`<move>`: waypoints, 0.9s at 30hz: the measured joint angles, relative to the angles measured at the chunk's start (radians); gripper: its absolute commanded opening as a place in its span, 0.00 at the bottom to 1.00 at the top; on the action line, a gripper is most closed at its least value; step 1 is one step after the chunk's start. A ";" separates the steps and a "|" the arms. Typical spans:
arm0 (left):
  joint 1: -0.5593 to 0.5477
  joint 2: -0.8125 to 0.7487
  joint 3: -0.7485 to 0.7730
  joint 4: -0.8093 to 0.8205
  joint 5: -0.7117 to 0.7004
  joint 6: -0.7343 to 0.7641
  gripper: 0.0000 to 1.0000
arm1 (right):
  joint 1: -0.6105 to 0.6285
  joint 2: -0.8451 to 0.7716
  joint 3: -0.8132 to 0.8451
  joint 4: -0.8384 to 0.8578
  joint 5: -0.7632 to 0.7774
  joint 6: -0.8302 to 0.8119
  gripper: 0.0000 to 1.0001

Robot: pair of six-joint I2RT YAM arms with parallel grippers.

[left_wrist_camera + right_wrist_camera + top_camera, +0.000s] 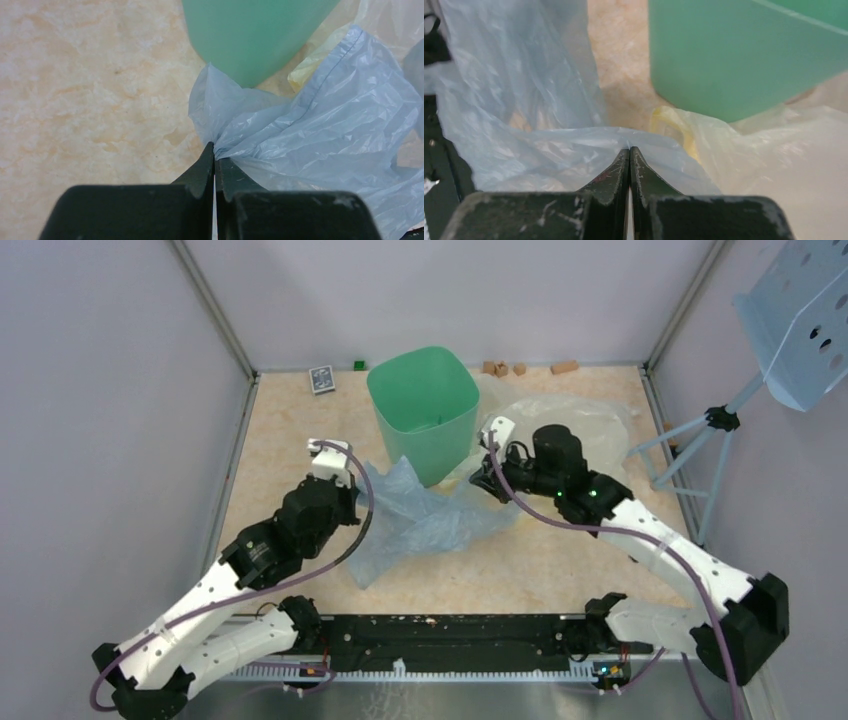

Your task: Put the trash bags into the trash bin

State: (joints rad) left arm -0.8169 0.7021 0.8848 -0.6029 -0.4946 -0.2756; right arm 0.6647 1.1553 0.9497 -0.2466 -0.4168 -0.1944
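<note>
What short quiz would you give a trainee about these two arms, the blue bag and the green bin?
1. Of the left gripper and the right gripper, which pinches the pale blue bag? A) left B) right C) both
2. True or false: the bag is already inside the green bin.
3. Fill in: the bin stands ___.
Key: 1 C; 2 false; 3 upright.

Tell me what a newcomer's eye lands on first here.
The mint-green bin stands upright at the far middle of the table. In front of it sprawls a crinkled pale blue bag, with the left arm's fingers and the right arm's fingers each pinched shut on an edge. A cream-yellow bag lies right of the bin.
</note>
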 measured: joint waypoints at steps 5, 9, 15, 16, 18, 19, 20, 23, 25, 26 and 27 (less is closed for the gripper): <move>0.058 0.117 0.003 -0.045 0.046 -0.100 0.00 | 0.000 -0.232 -0.046 0.045 0.204 0.113 0.00; 0.145 0.159 -0.054 -0.055 0.143 -0.150 0.00 | 0.000 -0.458 -0.121 0.108 0.345 0.209 0.00; 0.400 0.204 -0.069 -0.059 0.371 -0.145 0.00 | 0.000 -0.566 -0.164 0.097 0.470 0.337 0.00; 0.448 0.219 -0.069 -0.060 0.412 -0.140 0.00 | 0.000 -0.576 -0.180 0.080 0.488 0.364 0.00; 0.532 0.238 -0.069 -0.064 0.481 -0.131 0.00 | 0.000 -0.600 -0.208 0.045 0.521 0.408 0.00; 0.575 0.242 -0.069 -0.064 0.517 -0.124 0.00 | 0.000 -0.611 -0.219 0.030 0.539 0.426 0.00; 0.612 0.243 -0.069 -0.064 0.541 -0.119 0.00 | 0.000 -0.627 -0.237 0.008 0.573 0.453 0.00; 0.743 0.248 -0.069 -0.063 0.640 -0.111 0.00 | 0.000 -0.658 -0.264 -0.043 0.656 0.502 0.00; 0.814 0.260 -0.070 -0.060 0.733 -0.111 0.00 | 0.002 -0.666 -0.268 -0.068 0.697 0.531 0.00; 0.846 0.268 -0.071 -0.055 0.782 -0.111 0.00 | 0.003 -0.661 -0.268 -0.075 0.719 0.547 0.00; 0.876 0.276 -0.075 -0.048 0.827 -0.111 0.00 | 0.003 -0.653 -0.268 -0.081 0.740 0.560 0.00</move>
State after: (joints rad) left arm 0.0593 0.9779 0.8097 -0.6510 0.3321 -0.3870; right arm 0.6674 0.5018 0.6815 -0.3279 0.3229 0.3660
